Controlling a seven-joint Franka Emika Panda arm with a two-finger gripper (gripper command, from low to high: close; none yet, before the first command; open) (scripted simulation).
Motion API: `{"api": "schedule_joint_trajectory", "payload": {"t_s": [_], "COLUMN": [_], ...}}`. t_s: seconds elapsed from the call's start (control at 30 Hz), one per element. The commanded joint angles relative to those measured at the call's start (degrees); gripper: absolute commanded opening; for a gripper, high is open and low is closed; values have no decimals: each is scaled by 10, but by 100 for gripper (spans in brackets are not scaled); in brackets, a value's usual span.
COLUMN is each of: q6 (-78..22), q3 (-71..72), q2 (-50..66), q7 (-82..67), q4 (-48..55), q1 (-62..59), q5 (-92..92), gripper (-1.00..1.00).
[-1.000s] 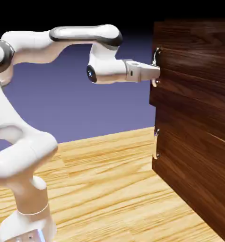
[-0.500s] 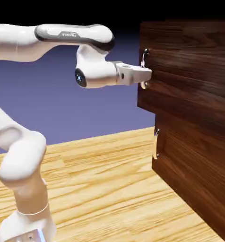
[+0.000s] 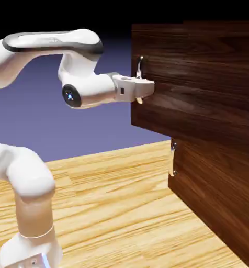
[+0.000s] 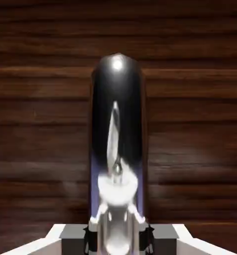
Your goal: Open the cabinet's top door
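Though ajar, top door [image 3: 200,89] edge unobstructed

A light wooden table [image 3: 116,209] before a blue-violet backdrop [image 3: 90,128].

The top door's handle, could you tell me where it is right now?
In the exterior view, the handle stands at the top door's left edge, clamped by the gripper, above the lower door's handle.

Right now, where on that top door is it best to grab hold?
By its handle, a slim upright silver bar standing off the top door. Come straight at the door's face, one finger on each side of the bar, as the gripper is clamped now.
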State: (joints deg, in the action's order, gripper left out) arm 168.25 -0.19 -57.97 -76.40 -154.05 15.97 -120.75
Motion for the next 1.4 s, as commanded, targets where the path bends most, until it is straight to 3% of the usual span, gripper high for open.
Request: {"api": "schedule_joint_trajectory", "payload": {"t_s": [0.0, 0.23, 0.47, 0.93, 1.37], "q6": [6, 25, -48, -386, -705], "q3": [-13, -70, -95, -296, -541], "q2": [-14, -95, -169, -289, -251], "q7": [14, 138, 287, 425, 439], "q4": [-8, -61, -114, -125, 71], "q1": [16, 78, 33, -136, -90], "q5": [26, 200, 374, 680, 881], "gripper": [-100, -100, -100, -100, -100]}}
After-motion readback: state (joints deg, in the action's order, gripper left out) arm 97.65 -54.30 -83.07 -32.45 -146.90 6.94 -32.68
